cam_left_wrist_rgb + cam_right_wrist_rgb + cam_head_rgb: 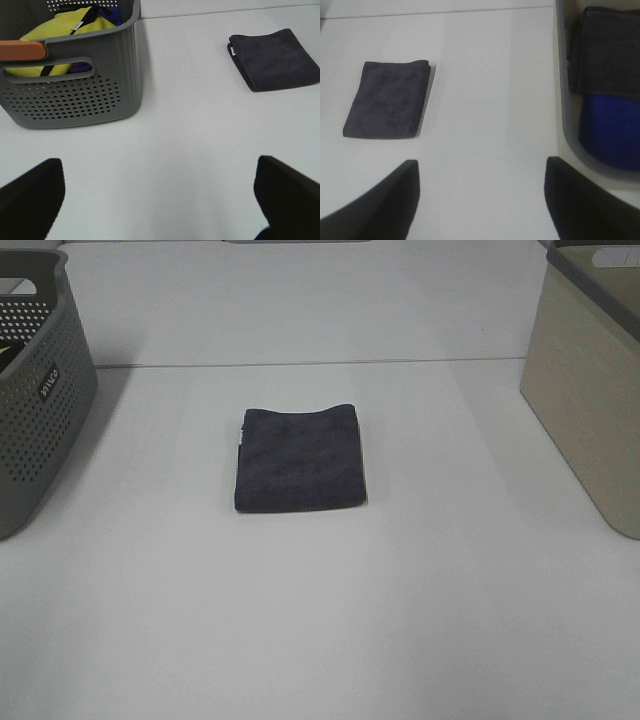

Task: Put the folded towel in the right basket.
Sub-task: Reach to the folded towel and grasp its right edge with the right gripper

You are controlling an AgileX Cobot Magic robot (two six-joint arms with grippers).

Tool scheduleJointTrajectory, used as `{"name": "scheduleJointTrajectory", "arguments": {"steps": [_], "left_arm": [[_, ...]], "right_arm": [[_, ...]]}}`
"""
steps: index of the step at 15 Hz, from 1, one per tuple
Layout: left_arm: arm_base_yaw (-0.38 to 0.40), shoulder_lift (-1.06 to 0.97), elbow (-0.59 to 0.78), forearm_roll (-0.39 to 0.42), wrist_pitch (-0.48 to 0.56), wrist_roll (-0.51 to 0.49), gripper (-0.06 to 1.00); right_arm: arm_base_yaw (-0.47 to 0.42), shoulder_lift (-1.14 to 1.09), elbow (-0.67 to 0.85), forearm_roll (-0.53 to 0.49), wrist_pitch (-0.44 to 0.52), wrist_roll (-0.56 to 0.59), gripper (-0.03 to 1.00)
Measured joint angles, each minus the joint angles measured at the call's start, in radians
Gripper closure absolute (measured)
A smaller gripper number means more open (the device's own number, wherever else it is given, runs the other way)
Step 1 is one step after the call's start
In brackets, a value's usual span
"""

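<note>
- The folded towel [298, 458] was a dark grey, soft-napped, nearly square slab, lying flat at the middle of the smooth white table [320, 630]; its far edge rippled slightly.
- Its long axis seemed to run from 9 to 3 o'clock in the high view, with a small white tag on the 9 o'clock edge.
- The right basket [590, 390], at about 2 o'clock from the towel and well apart, was beige with solid walls and a grey rim; the right wrist view showed a dark grey cloth [605, 50] and a blue cloth [610, 125] inside.
- The left basket [40, 400], at about 10 o'clock, was grey perforated plastic; it held a yellow cloth [65, 25].
- The left gripper [160, 200] had its jaws spread wide, holding nothing; the right gripper [480, 200] was likewise wide and empty.
</note>
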Motion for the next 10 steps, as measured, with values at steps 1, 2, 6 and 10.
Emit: {"name": "scheduleJointTrajectory", "arguments": {"steps": [1,2,6,10], "left_arm": [[0.0,0.0,0.0,0.0,0.0,0.0,-0.03],[0.0,0.0,0.0,0.0,0.0,0.0,-0.03],[0.0,0.0,0.0,0.0,0.0,0.0,-0.03],[0.0,0.0,0.0,0.0,0.0,0.0,-0.03]], "right_arm": [[0.0,0.082,-0.078,0.008,0.014,-0.018,0.3],[0.0,0.16,-0.163,0.021,0.028,-0.028,0.3],[0.023,0.513,-0.425,0.108,0.118,-0.092,0.3],[0.17,0.754,-0.536,0.11,0.126,-0.103,0.3]]}}
